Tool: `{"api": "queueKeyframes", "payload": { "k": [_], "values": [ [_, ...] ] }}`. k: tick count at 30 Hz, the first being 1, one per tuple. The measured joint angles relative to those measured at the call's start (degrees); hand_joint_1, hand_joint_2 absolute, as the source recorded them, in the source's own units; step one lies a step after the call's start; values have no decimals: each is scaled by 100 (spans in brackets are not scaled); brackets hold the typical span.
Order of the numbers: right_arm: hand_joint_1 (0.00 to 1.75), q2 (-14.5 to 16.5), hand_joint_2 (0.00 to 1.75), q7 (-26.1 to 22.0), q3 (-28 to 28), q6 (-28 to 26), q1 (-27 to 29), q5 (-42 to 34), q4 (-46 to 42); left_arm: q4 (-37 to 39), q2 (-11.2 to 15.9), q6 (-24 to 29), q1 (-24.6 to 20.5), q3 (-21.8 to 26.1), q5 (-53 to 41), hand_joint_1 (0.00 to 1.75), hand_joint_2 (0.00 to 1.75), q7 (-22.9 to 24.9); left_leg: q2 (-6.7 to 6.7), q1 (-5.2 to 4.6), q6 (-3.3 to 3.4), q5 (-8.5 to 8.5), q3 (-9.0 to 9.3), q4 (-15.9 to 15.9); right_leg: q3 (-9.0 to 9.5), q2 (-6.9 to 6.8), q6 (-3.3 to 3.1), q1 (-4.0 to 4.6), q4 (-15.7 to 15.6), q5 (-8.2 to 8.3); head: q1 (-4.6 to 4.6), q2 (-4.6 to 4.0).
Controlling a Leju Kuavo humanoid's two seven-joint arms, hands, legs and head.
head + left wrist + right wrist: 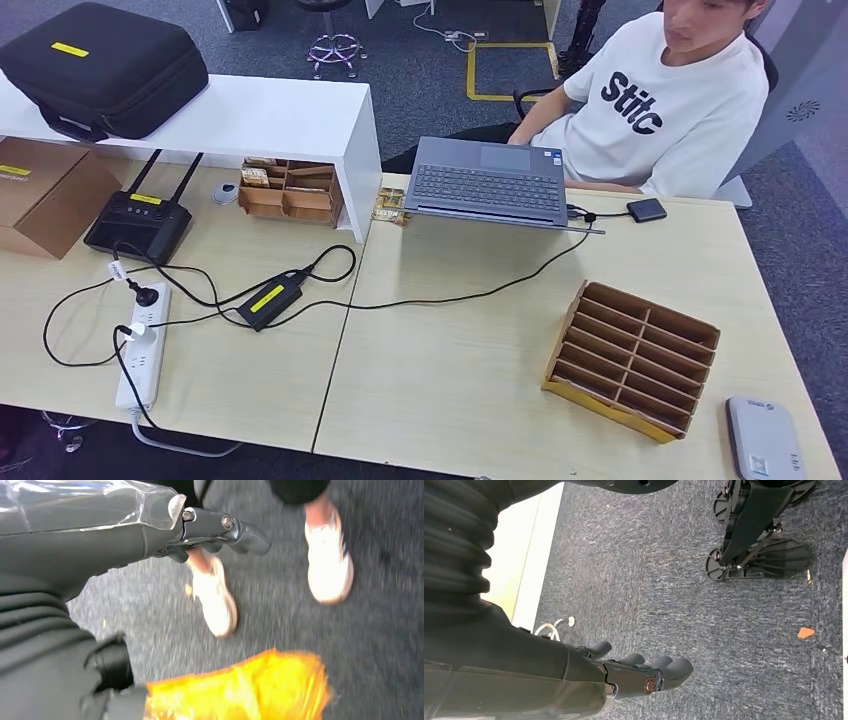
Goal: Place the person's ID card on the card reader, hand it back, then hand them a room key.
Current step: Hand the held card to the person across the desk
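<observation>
Both arms hang beside the table over the carpet, the left hand (220, 530) and right hand (639, 672) empty with fingers loosely apart, ready to receive an ID card not yet offered, while the grey card reader (765, 438) waits at five o'clock, within the right arm's reach.

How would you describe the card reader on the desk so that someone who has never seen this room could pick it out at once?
Start at the light wooden desk where a person sits behind an open laptop. Follow the robot's right side of the desk to its near corner, just past the slotted cardboard organiser. There lies the card reader: a flat, pale grey, rounded slab, unlike the brown divided box beside it.
</observation>
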Motion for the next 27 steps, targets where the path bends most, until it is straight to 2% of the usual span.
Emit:
{"api": "queueKeyframes", "payload": {
  "k": [15, 19, 21, 23, 24, 26, 27],
  "values": [
    [0, 2, 175, 1, -11, -2, 13, -1, 2, 0, -28, -136, 0, 33, 1, 0, 0, -3, -1, 0, 0, 0, 2, 1, 0, 0, 0, 0, 0, -1, -1, 0],
    [0, 2, 175, 6, -11, 17, 14, 29, 2, 0, -7, -164, -2, 35, -22, 0, 175, 56, -1, 0, 0, 0, 1, 0, 1, 0, 0, 0, 1, -1, -1, 0],
    [0, 1, 87, 65, -3, 107, -9, 166, 2, 10, 154, -423, -18, 35, -120, 0, 175, 390, 2, 7, -1, 1, 2, 0, 2, 2, -1, 5, 2, 0, 3, 0],
    [0, 0, 0, 174, 32, 273, -63, 352, 1, 21, 457, -1074, -40, 31, -281, 0, 175, 862, 9, 15, -3, 1, 3, -1, 2, 8, -3, 14, 2, 1, 5, 0],
    [0, -1, 0, 233, 63, 364, -101, 436, 1, 21, 625, -1572, -43, 9, -402, 0, 175, 1036, 11, 17, -3, 1, 5, -1, 1, 10, -5, 16, 3, 1, 6, 0],
    [0, -10, 0, 385, 146, 406, -195, 624, -2, 21, 881, -2692, -39, -86, -757, 0, 87, 1285, 8, 13, -5, 3, 7, -2, 1, 6, -7, 15, 6, 0, 1, 0],
    [0, -18, 0, 484, 198, 256, -254, 723, -4, 28, 963, -3273, -31, -181, -984, 0, 44, 1392, 8, 12, -7, 4, 7, -3, 1, 4, -8, 14, 8, -1, 1, 0]
  ]
}}
